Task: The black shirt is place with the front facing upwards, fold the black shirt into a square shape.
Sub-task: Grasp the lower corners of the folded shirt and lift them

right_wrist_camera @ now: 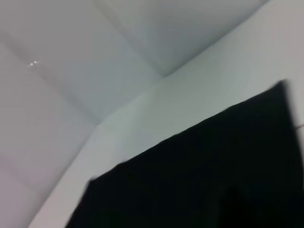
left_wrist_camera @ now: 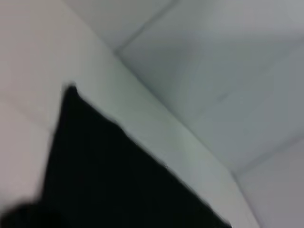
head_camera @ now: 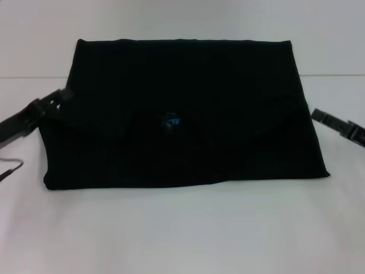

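Black shirt (head_camera: pixel 182 114): plain black overall, no pattern or lettering visible on the exposed cloth. Small blue neck label (head_camera: pixel 170 121) approx. centre, the only colour break; its print too small to read. Table (head_camera: pixel 182 228): plain white, unpatterned. Left gripper (head_camera: pixel 57 100) and right gripper (head_camera: pixel 325 117): black, w/ dark grey arm sections behind. Thin dark cable (head_camera: pixel 11 168) over the white top on robot's left. Both wrist views: same black cloth against white surface; pale grey-white panels w/ faint seam lines beyond.
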`<move>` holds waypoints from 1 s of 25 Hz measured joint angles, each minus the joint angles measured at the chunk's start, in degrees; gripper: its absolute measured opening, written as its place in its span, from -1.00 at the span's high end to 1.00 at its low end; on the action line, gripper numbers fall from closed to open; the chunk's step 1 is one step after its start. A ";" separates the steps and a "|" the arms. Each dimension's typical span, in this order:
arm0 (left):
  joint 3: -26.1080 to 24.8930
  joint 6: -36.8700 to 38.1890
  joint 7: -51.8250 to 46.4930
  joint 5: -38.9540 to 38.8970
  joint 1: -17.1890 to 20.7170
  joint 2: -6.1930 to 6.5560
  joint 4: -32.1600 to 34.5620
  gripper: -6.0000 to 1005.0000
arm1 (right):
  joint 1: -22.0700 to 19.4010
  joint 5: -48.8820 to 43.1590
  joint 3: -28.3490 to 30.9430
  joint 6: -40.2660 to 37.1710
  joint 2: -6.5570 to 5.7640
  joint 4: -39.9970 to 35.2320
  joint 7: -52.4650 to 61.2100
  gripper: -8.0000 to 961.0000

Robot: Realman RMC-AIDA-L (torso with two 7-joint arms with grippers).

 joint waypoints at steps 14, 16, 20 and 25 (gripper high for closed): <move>9.51 11.72 -22.69 17.12 4.41 6.89 7.38 -0.53 | -3.07 -12.13 -4.83 -18.40 -1.34 -0.78 -13.50 -0.75; 9.82 11.10 -22.48 18.32 3.83 6.56 7.38 -0.53 | -2.83 -13.53 -5.03 -18.49 -1.05 -0.78 -14.67 -0.75; 10.54 8.93 -22.12 19.16 3.20 6.25 7.55 -0.53 | -2.70 -14.15 -5.64 -18.62 -0.75 -0.78 -15.27 -0.75; 11.07 7.76 -22.13 20.13 2.78 6.25 7.58 -0.53 | -2.65 -14.19 -5.84 -18.68 -0.65 -0.77 -15.35 -0.75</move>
